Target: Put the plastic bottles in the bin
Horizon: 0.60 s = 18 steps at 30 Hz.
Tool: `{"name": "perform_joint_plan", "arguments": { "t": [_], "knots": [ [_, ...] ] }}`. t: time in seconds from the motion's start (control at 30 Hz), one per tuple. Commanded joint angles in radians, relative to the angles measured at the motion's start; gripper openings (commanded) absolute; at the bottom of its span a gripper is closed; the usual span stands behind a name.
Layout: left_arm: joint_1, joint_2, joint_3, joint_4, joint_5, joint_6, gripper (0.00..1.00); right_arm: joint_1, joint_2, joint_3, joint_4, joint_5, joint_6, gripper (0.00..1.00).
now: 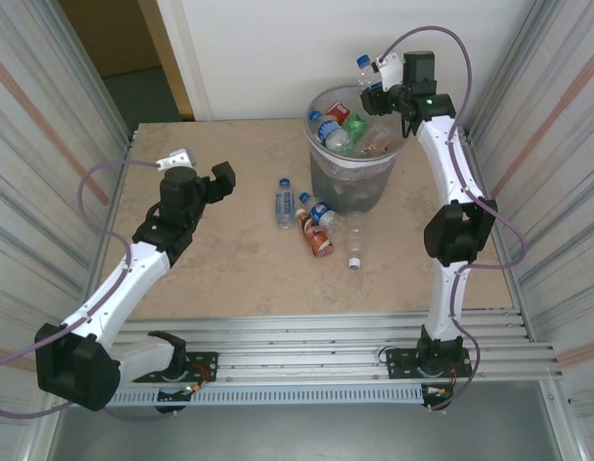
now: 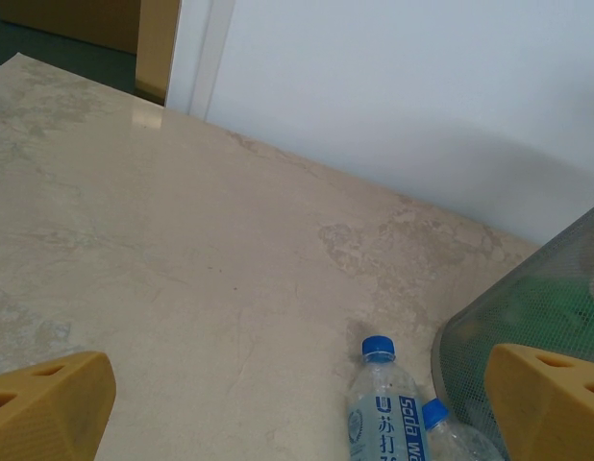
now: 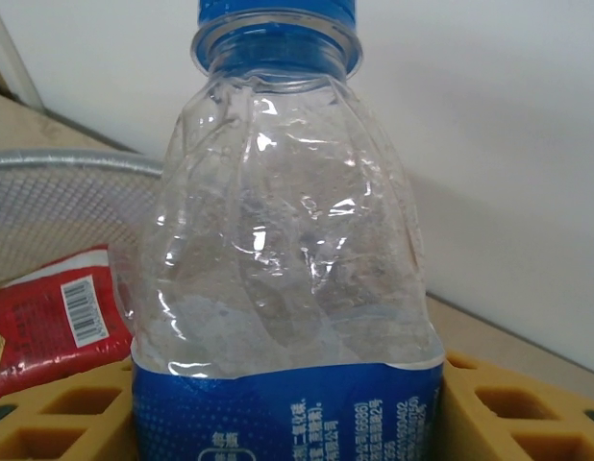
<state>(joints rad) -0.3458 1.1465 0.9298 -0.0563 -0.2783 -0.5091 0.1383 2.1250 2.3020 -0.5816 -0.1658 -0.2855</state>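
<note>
A clear, crumpled plastic bottle [image 3: 287, 240] with a blue cap and blue label is pinched upright between the right arm's jaws, just above the far rim of the tall round translucent grey bin [image 1: 369, 187]. Several bottles [image 1: 350, 130] are heaped inside the bin. Four more plastic bottles [image 1: 316, 235] are seen lying on the beige stone-patterned surface [image 1: 230, 269], at the bin's near left side. The left arm's jaws are spread wide above the surface, well left of the bin.
</note>
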Motion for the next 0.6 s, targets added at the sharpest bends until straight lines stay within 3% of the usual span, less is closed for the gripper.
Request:
{"name": "perform_joint_plan", "arguments": {
  "t": [0.0,0.23,0.4,0.57],
  "knots": [
    [0.008,-0.007,0.021,-0.013,-0.012,0.014,0.99,0.009,0.004,0.029,-0.027,-0.023,-0.047,0.64],
    [0.008,-0.007,0.020,-0.014,-0.017,0.012,0.99,0.014,-0.045,-0.040,-0.011,-0.079,-0.056,0.78],
    [0.008,-0.003,0.023,-0.014,-0.021,0.014,0.99,0.013,-0.067,-0.085,0.003,-0.156,-0.054,0.74],
    [0.007,0.006,0.040,-0.015,-0.006,0.016,0.99,0.019,-0.063,-0.077,-0.004,-0.149,-0.041,0.67]
  ]
}}
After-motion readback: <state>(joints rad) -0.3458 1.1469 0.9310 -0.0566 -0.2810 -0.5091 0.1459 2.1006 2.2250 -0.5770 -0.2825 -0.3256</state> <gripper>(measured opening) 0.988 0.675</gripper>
